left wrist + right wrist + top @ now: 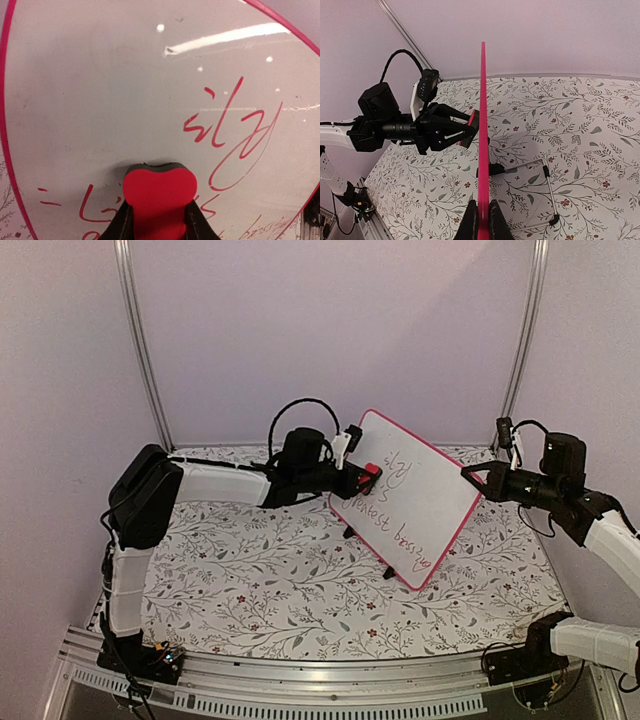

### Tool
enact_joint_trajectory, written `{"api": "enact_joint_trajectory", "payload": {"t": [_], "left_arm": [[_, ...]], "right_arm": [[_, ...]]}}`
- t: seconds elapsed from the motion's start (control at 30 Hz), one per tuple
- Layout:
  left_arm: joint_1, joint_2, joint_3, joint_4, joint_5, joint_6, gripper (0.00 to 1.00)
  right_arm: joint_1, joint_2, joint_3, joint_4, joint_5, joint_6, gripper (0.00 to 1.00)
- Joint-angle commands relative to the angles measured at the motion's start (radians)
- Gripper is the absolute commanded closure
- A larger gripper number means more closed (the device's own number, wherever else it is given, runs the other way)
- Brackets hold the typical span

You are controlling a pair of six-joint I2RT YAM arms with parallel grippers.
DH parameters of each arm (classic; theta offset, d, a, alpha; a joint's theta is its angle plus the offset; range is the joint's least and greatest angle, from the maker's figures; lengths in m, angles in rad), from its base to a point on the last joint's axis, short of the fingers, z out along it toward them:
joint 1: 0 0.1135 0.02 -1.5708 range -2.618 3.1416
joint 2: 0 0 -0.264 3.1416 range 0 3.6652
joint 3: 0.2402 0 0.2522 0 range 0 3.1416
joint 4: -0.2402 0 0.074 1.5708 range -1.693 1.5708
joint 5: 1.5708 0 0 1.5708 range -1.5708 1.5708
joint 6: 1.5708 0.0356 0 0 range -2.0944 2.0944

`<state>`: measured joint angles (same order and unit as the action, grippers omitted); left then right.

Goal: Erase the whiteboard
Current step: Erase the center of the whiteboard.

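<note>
Mid-wipe, I judge: my left claw (360, 477) grips the eraser (159, 192) against the whiteboard (405, 495), and my right claw (482, 217) clamps its right edge. Next, sweep across the writing (240, 125).

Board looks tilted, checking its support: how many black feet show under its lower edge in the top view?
2. One foot under the whiteboard's lower-left edge, farther from the camera; the other foot nearer its bottom corner. More may hide behind.

One whiteboard (405, 500), seemingly one eraser (159, 195)
</note>
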<state>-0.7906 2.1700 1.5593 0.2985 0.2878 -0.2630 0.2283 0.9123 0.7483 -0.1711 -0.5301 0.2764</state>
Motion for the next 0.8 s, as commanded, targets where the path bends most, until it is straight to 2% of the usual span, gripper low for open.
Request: {"api": "enact_joint_trajectory", "payload": {"t": [0.0, 0.5, 0.63, 0.77], "left_arm": [[-0.027, 0.011, -0.06, -0.012, 0.001, -0.018, 0.95], [-0.025, 0.043, 0.156, -0.085, 0.032, 0.034, 0.95], [-0.024, 0.051, 0.173, -0.093, 0.043, 0.036, 0.95], [-0.027, 0.045, 0.127, -0.086, 0.049, 0.03, 0.95]], "right_arm": [[0.024, 0.008, -0.01, -0.001, -0.116, -0.042, 1.0], [0.023, 0.015, -0.009, -0.002, -0.119, -0.042, 1.0], [0.023, 0.017, -0.009, -0.002, -0.119, -0.043, 1.0], [0.024, 0.016, -0.009, -0.003, -0.117, -0.042, 1.0]]}}
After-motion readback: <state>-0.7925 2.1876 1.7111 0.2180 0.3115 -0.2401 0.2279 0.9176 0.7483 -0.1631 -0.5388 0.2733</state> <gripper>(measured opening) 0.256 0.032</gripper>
